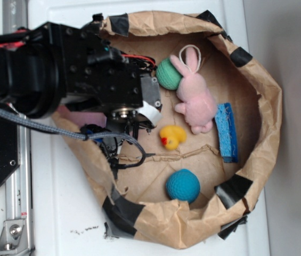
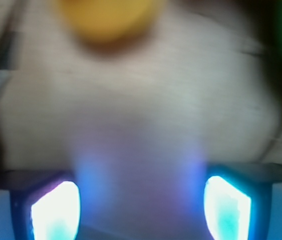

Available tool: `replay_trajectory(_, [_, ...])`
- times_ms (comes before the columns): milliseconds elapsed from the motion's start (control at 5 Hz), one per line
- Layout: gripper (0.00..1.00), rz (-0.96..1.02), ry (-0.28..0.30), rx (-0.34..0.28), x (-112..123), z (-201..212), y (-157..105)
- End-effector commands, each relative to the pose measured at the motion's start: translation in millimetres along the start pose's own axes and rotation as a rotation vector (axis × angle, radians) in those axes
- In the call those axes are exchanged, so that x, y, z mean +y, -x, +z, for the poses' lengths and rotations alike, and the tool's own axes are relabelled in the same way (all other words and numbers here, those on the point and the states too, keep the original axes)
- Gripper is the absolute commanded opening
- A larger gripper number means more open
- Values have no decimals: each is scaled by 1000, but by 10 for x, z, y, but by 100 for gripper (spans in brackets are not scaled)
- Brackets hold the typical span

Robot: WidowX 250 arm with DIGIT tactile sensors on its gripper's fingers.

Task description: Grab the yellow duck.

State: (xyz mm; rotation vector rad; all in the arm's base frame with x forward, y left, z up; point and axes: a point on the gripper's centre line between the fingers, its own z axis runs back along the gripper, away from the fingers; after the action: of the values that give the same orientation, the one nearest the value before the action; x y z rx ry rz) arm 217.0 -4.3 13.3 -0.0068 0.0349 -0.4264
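The yellow duck [image 1: 172, 137] is a small toy with a red-orange beak, lying on the brown paper floor near the middle of the bag. My gripper [image 1: 142, 120] hangs just to its left, a short gap away. In the blurred wrist view the duck [image 2: 106, 20] is a yellow blob at the top edge, ahead of the jaws. My gripper [image 2: 141, 210] is open there: the two glowing fingertips [image 2: 56, 212] stand wide apart with only bare paper between them.
A rolled-down brown paper bag [image 1: 267, 106] walls everything in. Inside are a pink plush bunny [image 1: 195, 98], a green ball [image 1: 167, 73] behind it, a teal ball [image 1: 182, 185] at the front, and a blue sponge [image 1: 227, 132] at the right. A pink object [image 1: 81, 116] lies under the arm.
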Motion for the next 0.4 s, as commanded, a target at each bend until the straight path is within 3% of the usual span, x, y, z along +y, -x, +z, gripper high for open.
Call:
replay_trajectory(0, [100, -27, 10, -38, -114, 104, -141])
replay_trajectory(200, [100, -10, 10, -55, -39, 162, -126])
